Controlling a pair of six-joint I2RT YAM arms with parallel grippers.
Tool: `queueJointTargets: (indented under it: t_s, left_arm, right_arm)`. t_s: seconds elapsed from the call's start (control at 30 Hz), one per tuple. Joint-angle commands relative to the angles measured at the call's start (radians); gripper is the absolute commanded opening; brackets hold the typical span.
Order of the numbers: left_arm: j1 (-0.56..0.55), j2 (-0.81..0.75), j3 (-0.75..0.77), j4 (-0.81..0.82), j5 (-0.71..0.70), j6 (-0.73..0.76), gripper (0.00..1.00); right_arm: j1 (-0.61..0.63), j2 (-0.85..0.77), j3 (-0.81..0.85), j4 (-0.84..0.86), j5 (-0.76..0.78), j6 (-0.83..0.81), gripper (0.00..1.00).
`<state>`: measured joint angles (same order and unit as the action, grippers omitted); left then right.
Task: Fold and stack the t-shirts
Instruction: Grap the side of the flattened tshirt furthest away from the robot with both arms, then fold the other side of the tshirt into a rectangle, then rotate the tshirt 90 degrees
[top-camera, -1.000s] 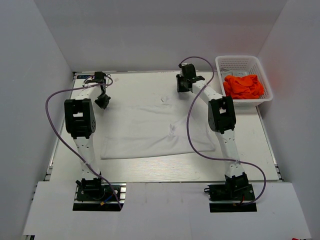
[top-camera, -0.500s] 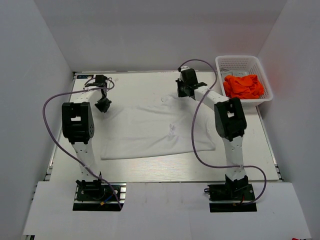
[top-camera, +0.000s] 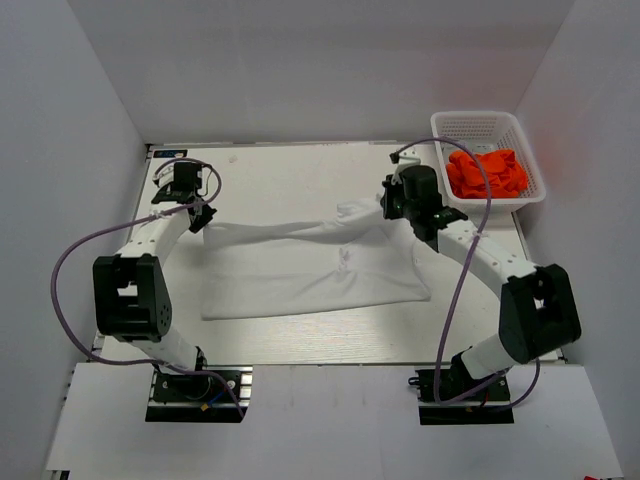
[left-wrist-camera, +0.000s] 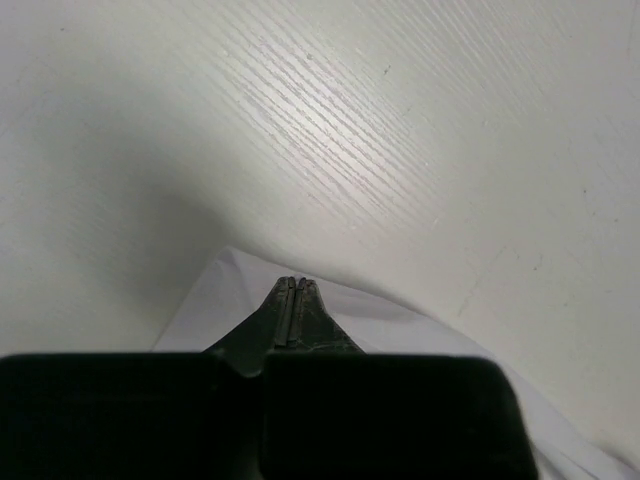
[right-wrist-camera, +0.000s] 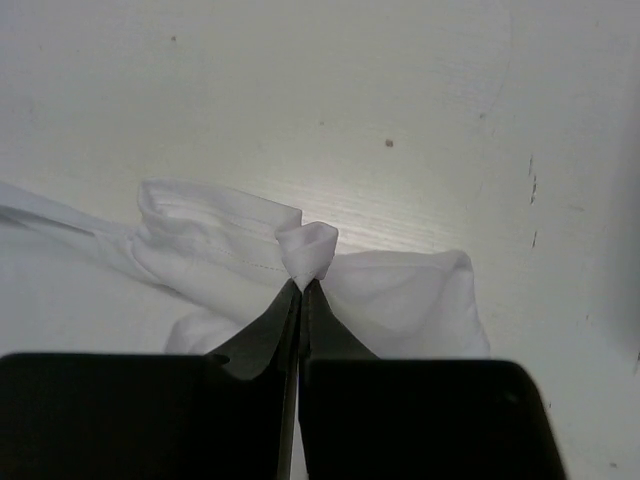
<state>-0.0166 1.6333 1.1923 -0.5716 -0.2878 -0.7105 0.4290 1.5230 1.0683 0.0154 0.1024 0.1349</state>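
Left claw (top-camera: 200, 216) and right claw (top-camera: 384, 206) (both clamped) drew white t-shirt (top-camera: 300, 278) nearer

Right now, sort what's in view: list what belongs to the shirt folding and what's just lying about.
In the job: white t-shirt, pinched by the left claw and right claw; orange t-shirts.
Lying about: white basket holding the orange ones; table.

L wrist cam: you get only a corner of the plain white thin-fabric t-shirt (left-wrist-camera: 222, 298); body of the black left gripper (left-wrist-camera: 292, 284) blocks the rest. R wrist cam: shirt runs off left edge. Top cam: bright orange t-shirts (top-camera: 488, 172) in the white plastic lattice basket (top-camera: 478, 122), too bunched to count.
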Motion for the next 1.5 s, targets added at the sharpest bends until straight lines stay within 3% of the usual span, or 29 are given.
queueJointTargets:
  t_s: [0.0, 0.17, 0.4, 0.43, 0.5, 0.53, 0.6, 0.63, 0.7, 0.77, 0.8, 0.93, 1.0, 1.13, 1.47]
  left_arm:
    - [-0.005, -0.107, -0.045, 0.042, 0.004, 0.029, 0.00]
    - [-0.005, -0.222, -0.147, 0.032, -0.016, 0.011, 0.00]
    - [-0.005, -0.270, -0.270, -0.042, -0.043, -0.078, 0.00]
    - [-0.005, -0.270, -0.286, -0.071, -0.057, -0.104, 0.07]
    - [-0.005, -0.270, -0.296, -0.182, -0.089, -0.191, 0.27]
    - [-0.005, -0.270, -0.306, -0.224, -0.099, -0.222, 0.55]
    - [-0.005, -0.291, -0.306, -0.316, -0.128, -0.311, 0.69]
    - [-0.005, -0.308, -0.318, -0.380, -0.128, -0.334, 0.89]
    - [-0.005, -0.360, -0.318, -0.413, -0.139, -0.372, 1.00]
    - [-0.005, -0.391, -0.295, -0.422, -0.129, -0.372, 1.00]
    - [-0.005, -0.412, -0.284, -0.403, -0.114, -0.356, 1.00]
    - [-0.005, -0.425, -0.254, -0.242, -0.027, -0.259, 1.00]
    - [-0.005, -0.412, -0.254, -0.173, 0.054, -0.215, 1.00]
    - [-0.029, -0.316, -0.278, -0.054, 0.163, -0.146, 1.00]
    - [-0.196, -0.050, -0.358, -0.014, 0.165, -0.156, 1.00]
  right_arm:
    - [0.010, -0.099, -0.091, 0.041, -0.004, 0.017, 0.00]
    - [0.040, -0.237, -0.231, 0.035, -0.021, -0.026, 0.00]
    - [0.077, -0.357, -0.467, 0.032, -0.067, 0.078, 0.00]
    - [0.079, -0.362, -0.487, 0.026, -0.076, 0.094, 0.00]
    - [0.085, -0.388, -0.551, -0.014, -0.131, 0.156, 0.09]
    - [0.083, -0.402, -0.564, -0.063, -0.171, 0.173, 0.15]
    - [0.085, -0.478, -0.594, -0.184, -0.207, 0.232, 0.27]
    - [0.088, -0.504, -0.600, -0.234, -0.251, 0.242, 0.36]
    - [0.085, -0.607, -0.604, -0.311, -0.271, 0.253, 0.54]
    - [0.085, -0.661, -0.579, -0.327, -0.248, 0.218, 0.86]
    - [0.082, -0.679, -0.559, -0.303, -0.244, 0.207, 0.90]
    - [0.080, -0.666, -0.527, -0.155, -0.227, 0.192, 0.90]
    - [0.079, -0.600, -0.516, -0.109, -0.153, 0.284, 0.90]
    - [0.073, -0.439, -0.452, -0.224, -0.025, 0.437, 0.90]
    - [-0.015, -0.015, -0.334, -0.247, -0.090, 0.512, 0.90]
